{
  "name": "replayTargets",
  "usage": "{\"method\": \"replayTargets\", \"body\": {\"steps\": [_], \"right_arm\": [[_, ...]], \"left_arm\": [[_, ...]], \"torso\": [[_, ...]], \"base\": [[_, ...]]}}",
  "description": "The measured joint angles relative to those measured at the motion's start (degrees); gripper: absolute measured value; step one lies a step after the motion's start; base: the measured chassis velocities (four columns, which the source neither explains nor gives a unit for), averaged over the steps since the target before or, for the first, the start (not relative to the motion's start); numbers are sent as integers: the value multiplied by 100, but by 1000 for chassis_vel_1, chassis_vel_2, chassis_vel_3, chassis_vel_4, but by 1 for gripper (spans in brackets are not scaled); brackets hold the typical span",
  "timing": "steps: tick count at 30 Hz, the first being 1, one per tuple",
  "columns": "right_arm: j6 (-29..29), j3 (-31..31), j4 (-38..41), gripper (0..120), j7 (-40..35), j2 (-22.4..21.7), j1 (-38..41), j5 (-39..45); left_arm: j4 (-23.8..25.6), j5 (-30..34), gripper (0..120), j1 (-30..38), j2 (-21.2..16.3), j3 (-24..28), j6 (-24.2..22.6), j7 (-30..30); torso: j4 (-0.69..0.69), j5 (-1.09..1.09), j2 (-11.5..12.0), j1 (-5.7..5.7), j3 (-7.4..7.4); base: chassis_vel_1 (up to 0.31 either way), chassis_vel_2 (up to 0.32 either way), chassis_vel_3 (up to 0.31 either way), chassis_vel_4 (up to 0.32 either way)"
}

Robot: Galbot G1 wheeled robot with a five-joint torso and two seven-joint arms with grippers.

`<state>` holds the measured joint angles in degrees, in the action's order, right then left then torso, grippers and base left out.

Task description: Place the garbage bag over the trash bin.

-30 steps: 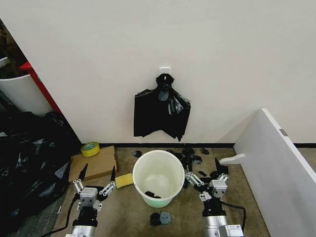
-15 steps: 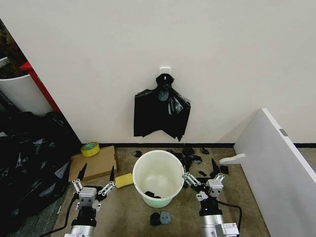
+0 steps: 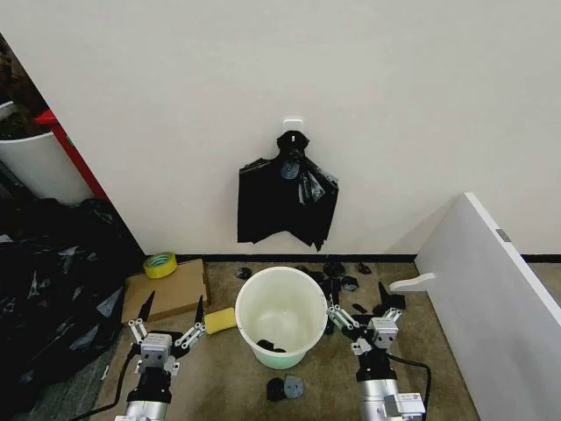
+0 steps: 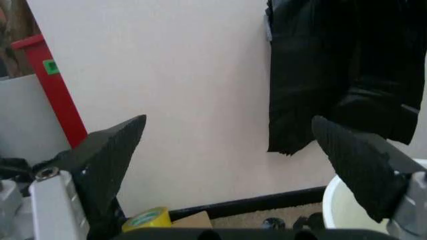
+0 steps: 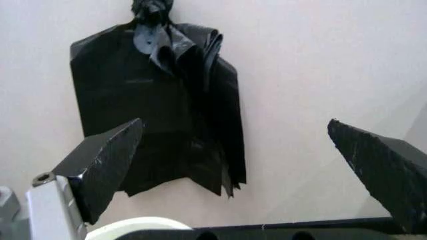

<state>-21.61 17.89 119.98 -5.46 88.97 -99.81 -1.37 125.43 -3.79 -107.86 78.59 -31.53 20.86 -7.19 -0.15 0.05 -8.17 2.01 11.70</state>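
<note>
**Up and back: the bags above the bin, midway between two spread grippers**

Standing on the brown floor close to the wall: a round, tapered white plastic trash bin [image 3: 238,309], pale green near the base, mouth open and bare of any liner. Raised well above the floor on either side of it, the left gripper [image 3: 174,301] on the side of a yellow sponge [image 3: 220,320] and a flat sheet of brown cardboard [image 3: 166,294], and the right gripper [image 3: 358,294] high above small black scraps [image 3: 337,281] on the floor. Both with fingers spread wide, tips pointing up toward the wall, pinching nothing.

Hanging from a white wall hook [image 3: 293,123], above and behind the bin: a cape-shaped bunch of glossy black plastic bags [image 3: 285,206], knotted at the top, long axis vertical, lower hem well clear of the bin's rim. No telling a single loose garbage bag apart from that bunch; judged most likely to be drawn from it.

From the head view, roughly midway between the two grippers. Through the right wrist camera, partly between the spread fingers, partly behind the left one; through the left wrist camera, off toward the finger on the bin's side. Judged, then, a shade better lined up for the right gripper.

Likely to call for a reach upward and forward over the bin, not sideways. Well apart on the robot's left, a big heap of black plastic sheeting [image 3: 44,298]; on its right, a leaning white panel [image 3: 491,307].
</note>
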Motion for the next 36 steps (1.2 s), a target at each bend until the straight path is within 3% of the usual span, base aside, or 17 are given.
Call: {"method": "replayTargets", "body": {"steps": [6,12,16,19,23,27,36], "right_arm": [[28,211,-49,100,106,-156,88,39],[251,272,-77,100,194,-499,269,596],[759,-193,68,100,586,-1032,664,1928],[887,-323,-74,100,737,-1312,1007,2174],[1124,-727,-555,100,807,-1639,1856,2652],[1272,-1113,-922,100,808,-1515,2477,3038],[1286,-1344,-2153,100,673,-270,3930,3677]], "left_arm": [[63,33,97,9,-83,-133,-88,15],[207,330,96,33,-177,-273,-161,70],[335,741,96,123,-520,-370,-285,155],[326,773,96,187,-662,-376,-311,170],[414,796,95,54,-633,-386,-284,179],[476,772,95,-63,-523,-386,-260,179],[551,630,95,-245,-269,-374,-219,151]], "torso": [[0,0,0,0,0],[0,-2,0,0,0],[0,-2,0,0,0],[-5,-4,0,0,0],[1,-1,0,0,1],[1,-3,0,0,0],[1,-4,0,0,1]], "base": [[0,0,0,0],[0,0,0,0],[0,0,0,0],[0,0,0,0],[0,0,0,0],[0,0,0,0],[0,0,0,0]]}}
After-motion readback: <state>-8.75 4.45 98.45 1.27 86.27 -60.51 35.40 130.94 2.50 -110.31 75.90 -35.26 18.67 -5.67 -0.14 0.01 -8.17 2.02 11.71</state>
